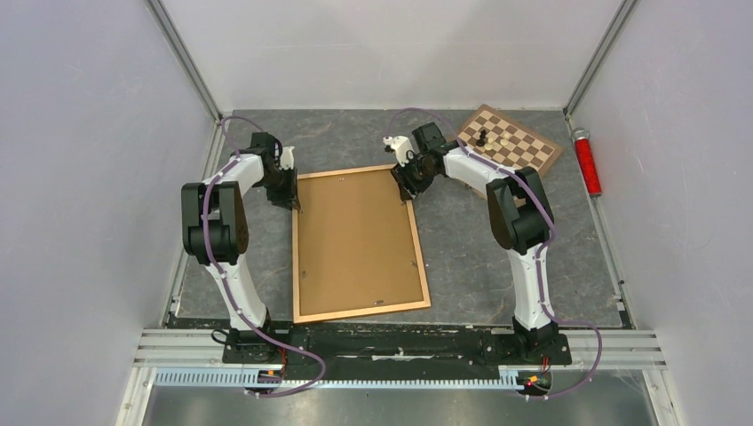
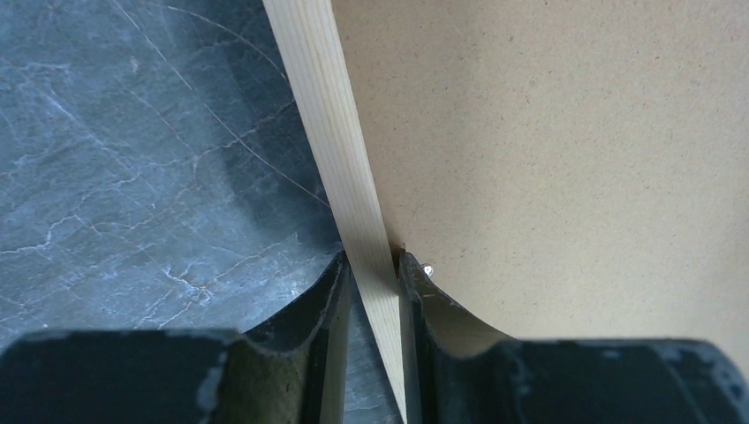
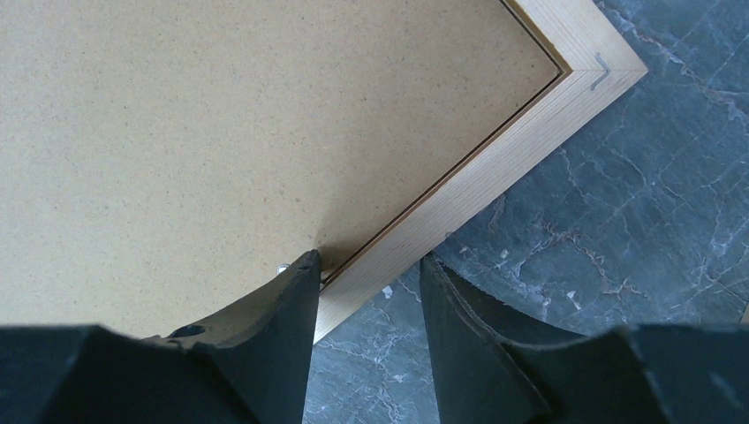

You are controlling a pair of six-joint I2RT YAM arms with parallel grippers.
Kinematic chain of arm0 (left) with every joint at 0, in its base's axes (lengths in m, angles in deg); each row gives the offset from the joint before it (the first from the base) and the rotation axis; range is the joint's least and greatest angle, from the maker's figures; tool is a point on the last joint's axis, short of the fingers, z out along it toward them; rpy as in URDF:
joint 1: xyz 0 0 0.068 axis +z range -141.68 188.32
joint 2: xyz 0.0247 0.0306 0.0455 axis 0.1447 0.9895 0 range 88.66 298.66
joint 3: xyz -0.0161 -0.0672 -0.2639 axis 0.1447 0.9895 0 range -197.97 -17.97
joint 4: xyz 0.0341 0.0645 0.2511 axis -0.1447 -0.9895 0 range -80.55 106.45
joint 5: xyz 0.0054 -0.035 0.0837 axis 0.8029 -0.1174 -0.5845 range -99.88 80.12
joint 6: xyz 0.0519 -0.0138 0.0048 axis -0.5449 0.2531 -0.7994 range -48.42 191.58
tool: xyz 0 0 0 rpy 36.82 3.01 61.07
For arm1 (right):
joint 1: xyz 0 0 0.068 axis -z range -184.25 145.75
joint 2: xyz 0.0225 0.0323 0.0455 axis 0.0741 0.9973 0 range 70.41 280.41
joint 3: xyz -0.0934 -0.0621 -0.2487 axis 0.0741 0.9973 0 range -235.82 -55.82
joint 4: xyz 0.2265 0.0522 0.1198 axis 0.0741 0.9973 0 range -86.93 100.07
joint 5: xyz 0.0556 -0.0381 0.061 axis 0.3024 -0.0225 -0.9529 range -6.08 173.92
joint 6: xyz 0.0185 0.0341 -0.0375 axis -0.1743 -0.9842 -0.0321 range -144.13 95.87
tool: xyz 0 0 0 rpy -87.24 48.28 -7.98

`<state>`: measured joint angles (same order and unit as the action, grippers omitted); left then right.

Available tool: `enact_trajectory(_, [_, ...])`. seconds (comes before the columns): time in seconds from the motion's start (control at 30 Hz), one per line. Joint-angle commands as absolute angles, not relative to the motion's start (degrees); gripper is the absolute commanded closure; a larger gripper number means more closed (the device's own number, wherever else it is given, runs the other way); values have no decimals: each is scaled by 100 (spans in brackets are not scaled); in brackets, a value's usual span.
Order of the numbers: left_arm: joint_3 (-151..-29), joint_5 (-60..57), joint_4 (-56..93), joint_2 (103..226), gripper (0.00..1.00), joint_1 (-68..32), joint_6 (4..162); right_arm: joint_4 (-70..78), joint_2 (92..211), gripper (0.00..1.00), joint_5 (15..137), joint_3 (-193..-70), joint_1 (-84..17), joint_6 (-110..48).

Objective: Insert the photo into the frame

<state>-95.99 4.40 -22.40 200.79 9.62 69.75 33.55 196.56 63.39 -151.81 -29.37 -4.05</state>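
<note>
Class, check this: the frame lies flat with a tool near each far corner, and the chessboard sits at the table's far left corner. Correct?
No. The top view shows the chessboard at the far right corner. The frame does lie flat, with the left tool and right tool near its far corners.

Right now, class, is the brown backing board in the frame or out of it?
In: the backing board fills the frame, its edges lying inside the wooden rails in both wrist views.
</note>
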Motion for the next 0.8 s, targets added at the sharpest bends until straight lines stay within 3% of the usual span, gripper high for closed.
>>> enact_trajectory(0.0, [-9686,554,-3142,20260,73,903,6390,3675,19738,53,6661,-15014,-2947,-391])
enact_trajectory(0.17, [-9832,506,-3146,20248,62,907,6446,3660,19719,52,6670,-15098,-2947,-431])
enact_trajectory(0.33, [-10151,490,-3135,20314,58,911,6704,3475,19627,47,6684,-15292,-2946,-552])
enact_trajectory(0.53, [-10392,593,-3017,20409,58,931,7057,3016,19360,40,6790,-15395,-2956,-638])
enact_trajectory(0.77, [-10419,667,-2868,20597,65,928,7284,3007,19503,36,6821,-16131,-3210,-392])
